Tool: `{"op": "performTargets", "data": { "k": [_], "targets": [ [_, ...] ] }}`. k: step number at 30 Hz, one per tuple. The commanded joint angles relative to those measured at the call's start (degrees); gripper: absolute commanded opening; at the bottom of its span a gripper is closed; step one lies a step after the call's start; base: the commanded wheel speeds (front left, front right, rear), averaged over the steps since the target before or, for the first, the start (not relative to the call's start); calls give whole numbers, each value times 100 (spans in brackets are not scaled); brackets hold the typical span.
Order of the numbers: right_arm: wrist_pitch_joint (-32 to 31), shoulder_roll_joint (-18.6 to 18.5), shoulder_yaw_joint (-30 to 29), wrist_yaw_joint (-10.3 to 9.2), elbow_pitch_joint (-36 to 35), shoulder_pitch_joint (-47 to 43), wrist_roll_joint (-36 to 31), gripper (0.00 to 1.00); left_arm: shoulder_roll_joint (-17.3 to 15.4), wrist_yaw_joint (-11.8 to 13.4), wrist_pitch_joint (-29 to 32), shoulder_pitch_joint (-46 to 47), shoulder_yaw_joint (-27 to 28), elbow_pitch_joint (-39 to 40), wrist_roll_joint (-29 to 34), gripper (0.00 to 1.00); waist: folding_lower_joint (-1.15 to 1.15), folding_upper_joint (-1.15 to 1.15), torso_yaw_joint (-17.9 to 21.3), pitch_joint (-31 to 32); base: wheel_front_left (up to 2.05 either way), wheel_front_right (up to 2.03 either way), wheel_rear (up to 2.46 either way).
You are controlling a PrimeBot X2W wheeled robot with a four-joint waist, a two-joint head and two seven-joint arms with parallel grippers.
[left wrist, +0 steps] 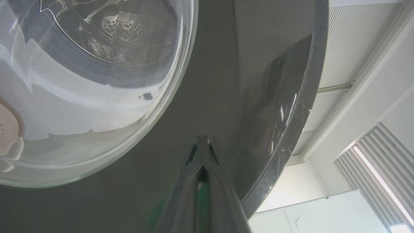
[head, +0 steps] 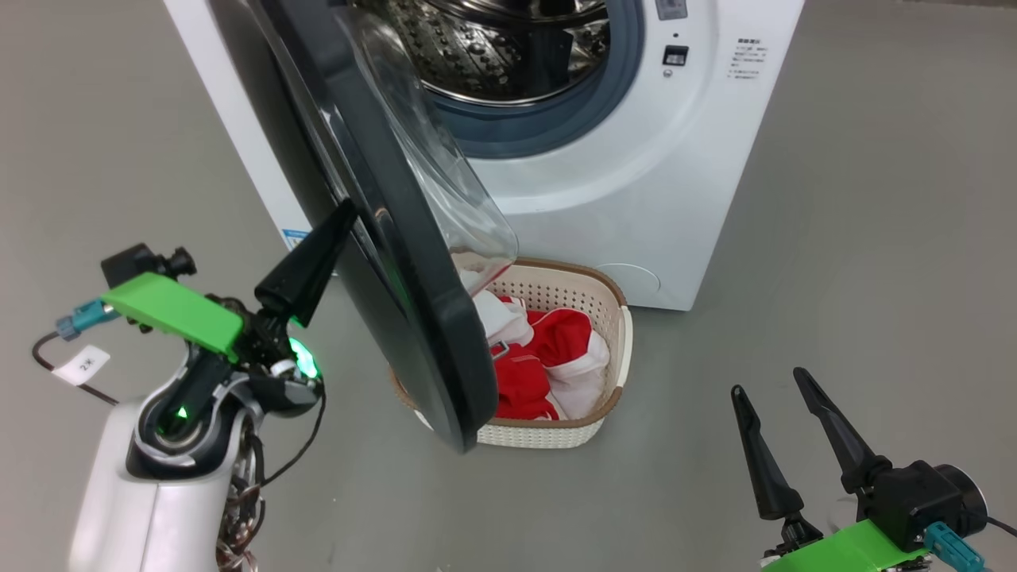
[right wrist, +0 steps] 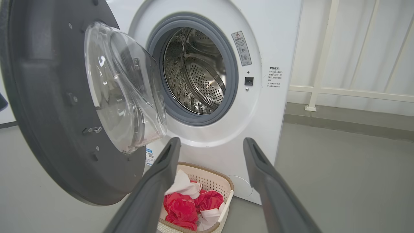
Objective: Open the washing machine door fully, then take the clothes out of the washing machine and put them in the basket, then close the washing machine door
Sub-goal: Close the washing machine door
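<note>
The large round glossy black washing machine door stands half open, its clear window above the left end of the small cream perforated plastic basket, which sits on the grey floor just in front of the big white front-loading washing machine. Soft red-and-white clothes lie in the basket. The left fingers are clenched together and touch the door's outer face. The right fingers - spread, grasping nothing - hover at near right.

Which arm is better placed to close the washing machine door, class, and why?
Left. The left end effector, shut, rests against the outer face of the washing machine door, ready to push it closed. The right end effector, open, hangs apart, past the basket.
</note>
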State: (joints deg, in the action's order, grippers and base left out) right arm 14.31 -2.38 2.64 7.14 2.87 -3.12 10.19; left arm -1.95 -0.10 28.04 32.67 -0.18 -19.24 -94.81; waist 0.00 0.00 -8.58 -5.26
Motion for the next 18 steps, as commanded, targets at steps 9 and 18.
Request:
{"op": "performTargets", "data": {
  "k": [9, 18],
  "targets": [
    [69, -50, 140, 35, -150, 322, 54, 100, -93, -185, -496, 593, -300, -20, -396, 0, 0, 0, 315, -212, 0, 0, 0],
    [69, -50, 143, 35, -156, 396, 83, 100, -93, -270, -995, 1005, -522, -307, -468, 0, 0, 0, 613, -368, 0, 0, 0]
  ]
}}
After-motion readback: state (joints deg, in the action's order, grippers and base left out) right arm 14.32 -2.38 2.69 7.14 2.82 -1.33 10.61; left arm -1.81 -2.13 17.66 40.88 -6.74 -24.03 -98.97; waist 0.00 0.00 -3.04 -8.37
